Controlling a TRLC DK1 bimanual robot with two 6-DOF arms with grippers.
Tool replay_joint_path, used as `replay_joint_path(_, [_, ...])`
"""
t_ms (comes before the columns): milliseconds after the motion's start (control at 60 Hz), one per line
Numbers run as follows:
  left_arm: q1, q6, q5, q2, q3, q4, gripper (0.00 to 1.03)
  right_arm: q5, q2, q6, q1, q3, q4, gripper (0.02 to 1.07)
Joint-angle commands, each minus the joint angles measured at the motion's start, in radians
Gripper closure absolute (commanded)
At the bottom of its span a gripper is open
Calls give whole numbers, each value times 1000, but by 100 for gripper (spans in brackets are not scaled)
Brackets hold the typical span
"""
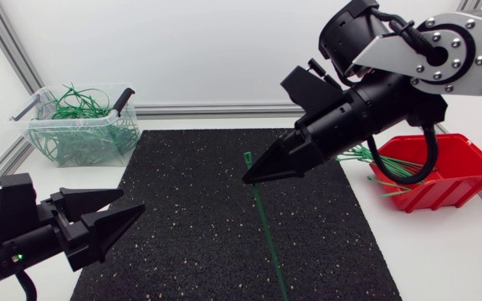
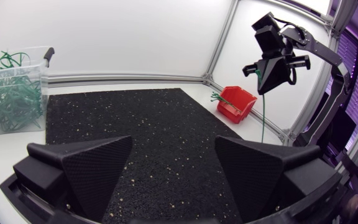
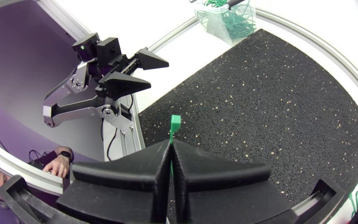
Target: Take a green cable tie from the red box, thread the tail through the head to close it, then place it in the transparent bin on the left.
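A: Where's the cable tie point(image 3: 174, 124) right now?

B: In the right gripper point(image 1: 249, 176), up in the air over the black mat point(image 1: 199, 251), a little toward 2 o'clock from the mat's centre in the head view. The two wedge fingers are pressed together with the strip pinched between their tips.

A: What does it look like?

B: It is a thin, bright green strip, and it is straight, with no loop closed. Its small square head pokes out just past the fingertips. The long tail hangs down from the other side of the pinch, and from above it runs toward 6 o'clock. I can't tell whether its end touches the mat.

A: And the left gripper point(image 1: 132, 201)?

B: It is up in the air near the mat's 8 o'clock corner, well apart from the tie. Its fingers are spread wide with nothing between them.

A: The red box point(image 1: 454, 180)?

B: It is on the white table point(image 1: 442, 259) just off the mat at 3 o'clock, under the right arm. A few loose green ties point(image 1: 381, 167) stick out over its near edge.

A: The clear bin point(image 1: 82, 138)?

B: It is off the mat's far left corner at 10 o'clock. It is heaped with green ties, many of them curled into loops.
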Motion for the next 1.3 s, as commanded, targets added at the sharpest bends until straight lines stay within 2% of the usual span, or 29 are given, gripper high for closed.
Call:
replay_joint_path(0, [-57, -18, 43, 69, 58, 3, 15, -23, 28, 22, -5, 22, 13, 101])
replay_joint_path(233, [-281, -17, 46, 248, 145, 94, 15, -95, 49, 25, -22, 7, 67, 101])
replay_joint_path(333, [-338, -15, 66, 313, 187, 94, 13, -118, 54, 28, -33, 1, 87, 101])
replay_joint_path(383, [-358, -17, 81, 353, 217, 95, 7, -146, 62, 30, -42, 1, 93, 101])
replay_joint_path(633, [-410, -26, 146, 581, 349, 144, 5, -267, 69, 47, -74, -36, 156, 101])
replay_joint_path(783, [-424, -57, 175, 684, 411, 189, 5, -294, 63, 65, -76, -47, 178, 101])
replay_joint_path(917, [-451, -80, 175, 716, 432, 244, 5, -314, 59, 80, -88, -58, 208, 101])
replay_joint_path(1167, [-445, -103, 175, 745, 434, 296, 8, -347, 79, 82, -105, -58, 224, 101])
replay_joint_path(1283, [-442, -121, 175, 744, 435, 304, 15, -359, 79, 82, -105, -55, 227, 101])
